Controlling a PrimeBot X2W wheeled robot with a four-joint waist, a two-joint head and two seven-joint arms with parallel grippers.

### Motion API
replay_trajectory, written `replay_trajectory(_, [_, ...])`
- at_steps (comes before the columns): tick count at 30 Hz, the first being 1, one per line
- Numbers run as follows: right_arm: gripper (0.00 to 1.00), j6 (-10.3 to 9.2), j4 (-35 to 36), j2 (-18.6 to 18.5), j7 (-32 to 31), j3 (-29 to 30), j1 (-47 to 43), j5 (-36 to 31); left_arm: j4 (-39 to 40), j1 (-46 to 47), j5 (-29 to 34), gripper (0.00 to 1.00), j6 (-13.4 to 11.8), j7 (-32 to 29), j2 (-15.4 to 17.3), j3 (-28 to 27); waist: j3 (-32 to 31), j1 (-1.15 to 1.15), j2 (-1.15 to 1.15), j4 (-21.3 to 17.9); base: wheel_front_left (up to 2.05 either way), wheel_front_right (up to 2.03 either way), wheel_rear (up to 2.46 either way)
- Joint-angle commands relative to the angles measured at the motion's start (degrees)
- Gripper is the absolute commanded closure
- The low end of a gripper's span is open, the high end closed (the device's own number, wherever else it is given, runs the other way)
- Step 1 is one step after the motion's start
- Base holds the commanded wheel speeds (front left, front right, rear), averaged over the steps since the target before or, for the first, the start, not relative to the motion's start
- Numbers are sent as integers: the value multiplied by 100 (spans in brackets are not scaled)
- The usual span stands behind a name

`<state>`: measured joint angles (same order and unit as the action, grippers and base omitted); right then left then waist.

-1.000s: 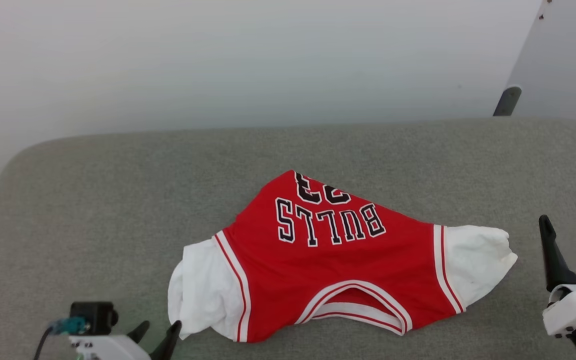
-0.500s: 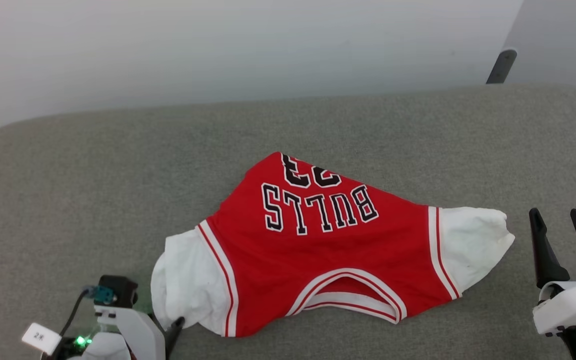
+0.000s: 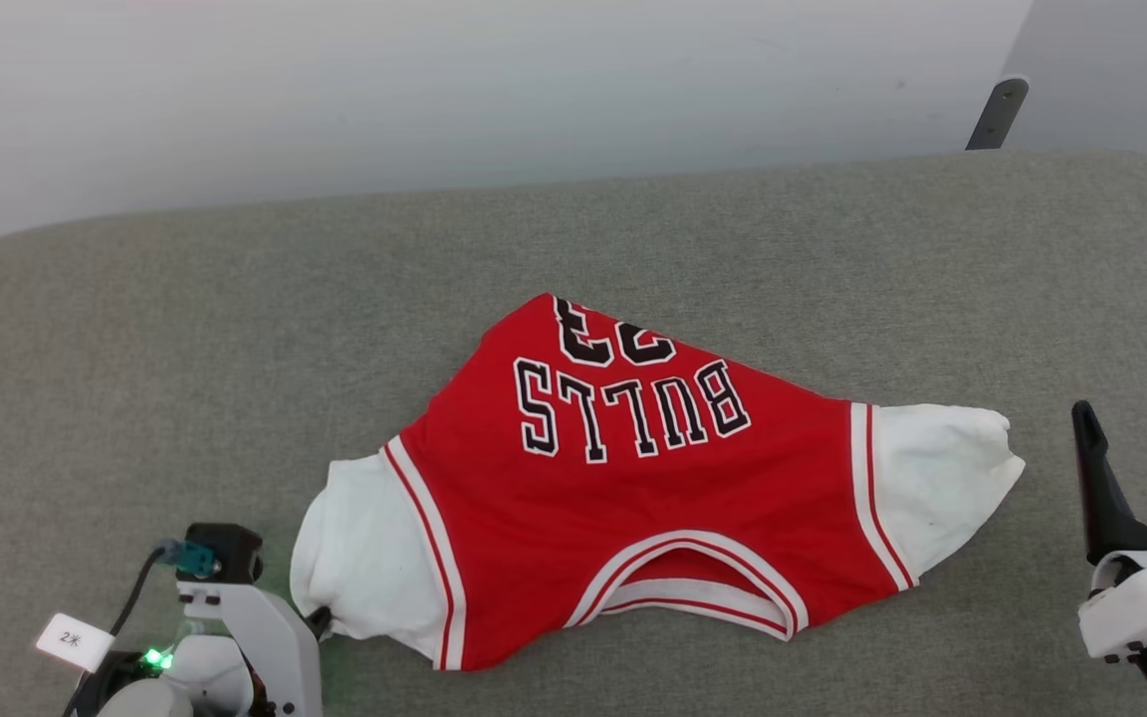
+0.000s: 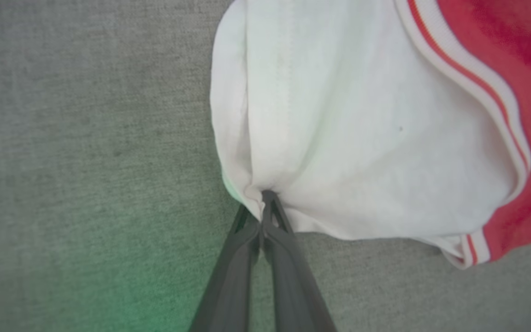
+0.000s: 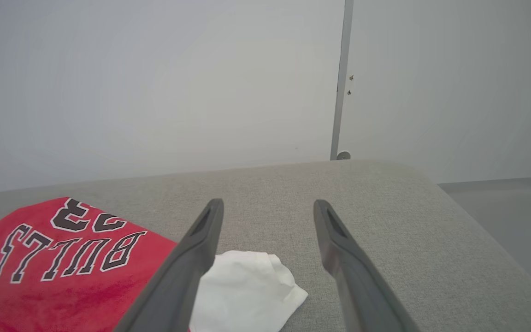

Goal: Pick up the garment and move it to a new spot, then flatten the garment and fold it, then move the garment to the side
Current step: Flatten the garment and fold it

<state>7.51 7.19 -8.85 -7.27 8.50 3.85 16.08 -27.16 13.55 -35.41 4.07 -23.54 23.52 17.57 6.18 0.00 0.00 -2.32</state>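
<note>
Left wrist view: left hand (image 4: 262,199) pinches garment's (image 4: 530,60) soft white sleeve (image 4: 362,129); right hand (image 5: 268,208) gapes empty.

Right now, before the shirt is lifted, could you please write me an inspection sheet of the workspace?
Surface: grey padded surface, fabric-covered, rounded corners.
Job's things: garment, a red jersey lying rumpled near the middle, lettering upside down in the head view, a white sleeve out to each side.
Clutter: nothing seen.
Grippers: left claw shut on the edge of the garment's white sleeve; right claw open, beside the other sleeve and apart from it.
Cables: black cable with a teal plug at the left wrist, off the cloth.
Surroundings: pale wall behind; dark post past the far right corner.
</note>
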Motion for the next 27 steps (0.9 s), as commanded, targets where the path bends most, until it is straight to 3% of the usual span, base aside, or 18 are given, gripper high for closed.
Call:
replay_trajectory(1, [0, -4, -6, -29, -28, 40, -7, -16, -140, -140, -35, 100, 5, -51, -91, 98, -4, 0, 0, 16, 0, 0, 0])
replay_trajectory(11, [0, -4, -694, -406, -783, 93, 365, 261, 0, -123, -27, 100, -48, -126, 59, 99, 103, 0, 0, 169, 0, 0, 0])
replay_trajectory(22, [0, -4, -2170, -989, -2073, -211, 1211, 744, 131, 86, -20, 100, 19, -126, -24, 240, 434, 0, 0, 465, 0, 0, 0])
replay_trajectory(27, [0, -4, -2867, -1150, -2377, -199, 1563, 927, 149, 232, -53, 100, 50, -108, -71, 290, 610, 0, 0, 613, 0, 0, 0])
